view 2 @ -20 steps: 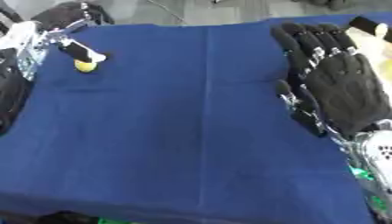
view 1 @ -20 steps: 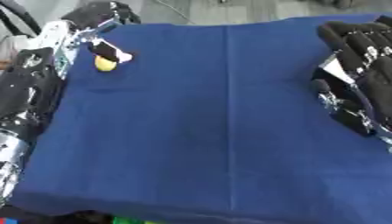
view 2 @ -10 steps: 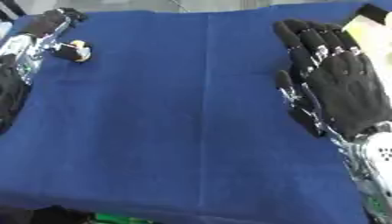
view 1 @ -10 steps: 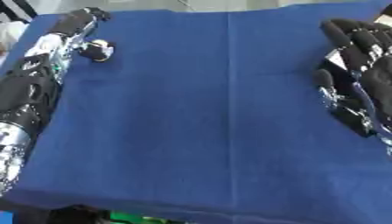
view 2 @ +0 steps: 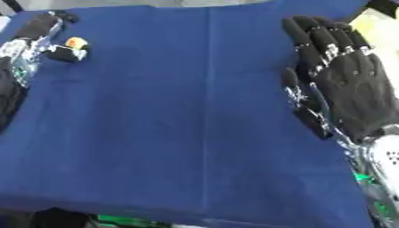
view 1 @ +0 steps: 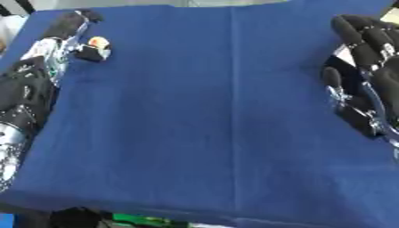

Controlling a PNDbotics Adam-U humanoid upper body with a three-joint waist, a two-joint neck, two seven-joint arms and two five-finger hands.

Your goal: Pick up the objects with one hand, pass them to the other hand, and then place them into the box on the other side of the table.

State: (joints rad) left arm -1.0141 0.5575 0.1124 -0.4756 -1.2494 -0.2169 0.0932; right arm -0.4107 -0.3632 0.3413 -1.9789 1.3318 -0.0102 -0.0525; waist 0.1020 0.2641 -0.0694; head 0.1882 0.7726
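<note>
Since a second ago the whole picture has shifted a little (the head has moved), and the small yellow-orange object at the upper left of the frame shows less of itself: then a round yellow piece lay bare beside the left hand, now only a small orange and pale patch peeks out above a dark fingertip. The left hand reaches up along the left edge of the blue cloth-covered table, its fingers stretched toward the upper left corner, while the thumb bends across and touches the object from below. The hand is open, with a gap between fingers and object, the object sitting just right of the fingers, at the cloth's upper left.

What the object is cannot be made out; most of it is hidden behind the thumb tip, and whether it rests on the cloth or is lifted off cannot be told.

The right hand lies at the right side of the frame, palm down, fingers straight and spread toward the top edge, holding nothing; in the left eye view it is cut off by the right border. One object shows, two robot hands, one table.
</note>
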